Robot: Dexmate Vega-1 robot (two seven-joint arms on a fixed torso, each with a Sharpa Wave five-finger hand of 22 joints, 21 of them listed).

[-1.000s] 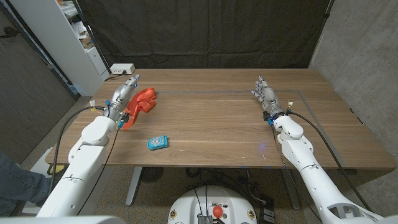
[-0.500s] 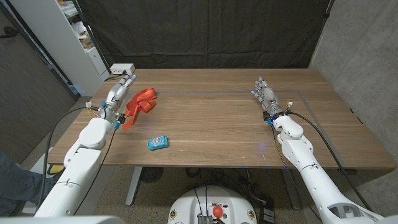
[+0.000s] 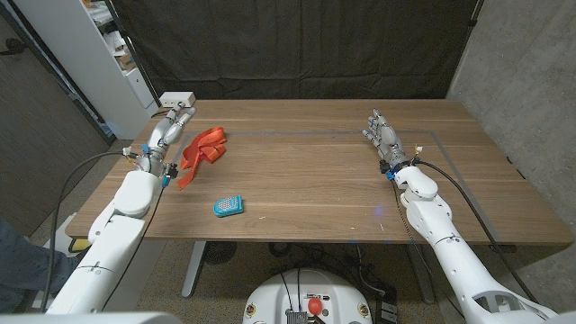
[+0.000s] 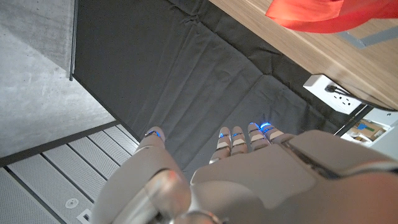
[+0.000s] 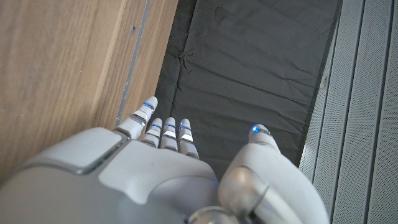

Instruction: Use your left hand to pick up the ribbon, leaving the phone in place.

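Ribbon: red ribbon (image 3: 202,149) lies crumpled on the wooden table (image 3: 342,171).
Left hand: left hand (image 3: 171,130) just beside the ribbon, fingers apart, holding nothing.
Phone: blue phone (image 3: 229,206) near the ribbon.
Right hand: right hand (image 3: 382,135) well apart from the ribbon, fingers spread, empty.

wooden table (image 3: 342,171); white power strip (image 3: 177,98) at far-left corner | white shelf (image 3: 108,54) beyond

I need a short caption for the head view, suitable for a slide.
Left robot hand open beside the red ribbon on the wooden table; blue phone untouched; right robot hand idle.
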